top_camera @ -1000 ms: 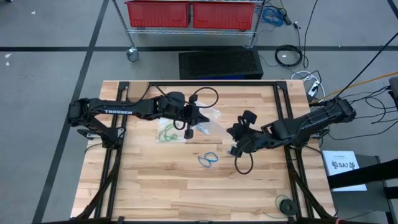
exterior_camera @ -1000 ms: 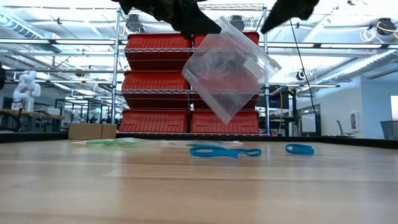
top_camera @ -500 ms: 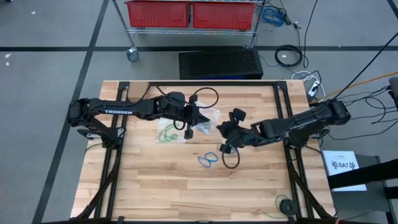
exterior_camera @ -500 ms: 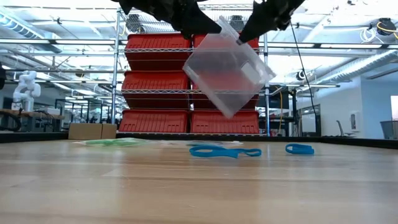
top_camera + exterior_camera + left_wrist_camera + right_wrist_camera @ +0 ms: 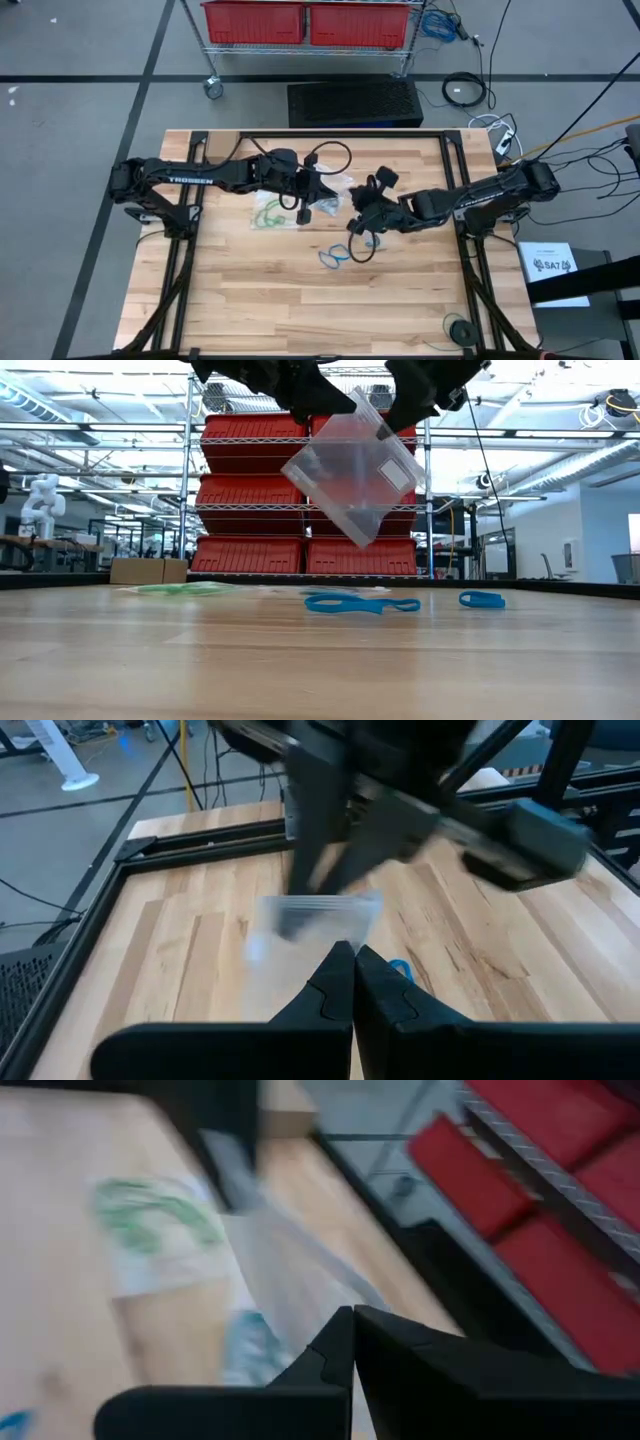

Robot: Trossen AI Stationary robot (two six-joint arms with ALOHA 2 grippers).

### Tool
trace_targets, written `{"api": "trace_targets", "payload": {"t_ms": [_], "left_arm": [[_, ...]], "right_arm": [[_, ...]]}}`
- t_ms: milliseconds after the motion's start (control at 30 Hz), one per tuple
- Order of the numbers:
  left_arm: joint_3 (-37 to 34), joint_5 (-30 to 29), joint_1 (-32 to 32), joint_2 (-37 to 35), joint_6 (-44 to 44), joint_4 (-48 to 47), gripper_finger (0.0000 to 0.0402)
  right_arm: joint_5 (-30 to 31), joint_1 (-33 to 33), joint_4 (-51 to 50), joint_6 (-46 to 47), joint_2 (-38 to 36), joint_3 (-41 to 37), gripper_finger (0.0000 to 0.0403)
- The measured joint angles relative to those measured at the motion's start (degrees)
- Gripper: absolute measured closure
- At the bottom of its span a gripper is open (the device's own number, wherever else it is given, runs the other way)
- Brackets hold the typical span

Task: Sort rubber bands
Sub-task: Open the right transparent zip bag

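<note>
We hold a clear bag (image 5: 352, 475) above the worktop (image 5: 240, 300), the left tool (image 5: 306, 205) clenched on its upper corner. Our right tool (image 5: 352, 226), clenched and nearer, hangs over the blue bands (image 5: 335, 256), which lie toward five o'clock of the bag; the green bands (image 5: 270, 213) lie at eight o'clock.

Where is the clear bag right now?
Held off the table at centre: the clear bag hangs between the left hand and right hand, above the blue bands.

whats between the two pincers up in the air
A clear plastic bag, hanging between left pincer and right pincer; shown in the low view.
</note>
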Motion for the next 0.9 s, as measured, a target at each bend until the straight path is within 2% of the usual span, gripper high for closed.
{"api": "trace_targets", "payload": {"t_ms": [200,300,500,633,900], "left_arm": [[0.0,-1.6,-0.6,0.0,0.0,0.1,0.0401],[0.0,-3.1,-1.1,0.0,-0.1,0.1,0.0401],[0.0,-4.7,-2.4,0.2,-0.1,0.0,0.0401],[-0.1,-4.8,-3.3,0.3,-1.1,0.0,0.0401],[-0.1,-4.8,-4.7,0.3,-1.6,-1.2,0.0401]], "right_arm": [[-8.3,0.1,4.9,-3.6,3.6,0.0,0.0403],[-8.9,0.1,5.1,-2.6,5.0,0.0,0.0403],[-5.5,0.3,5.3,2.5,5.2,0.0,0.0394],[-5.8,0.3,5.3,3.0,5.2,0.0,0.0342],[-6.6,1.4,4.6,2.1,4.6,0.0,0.0185]]}}
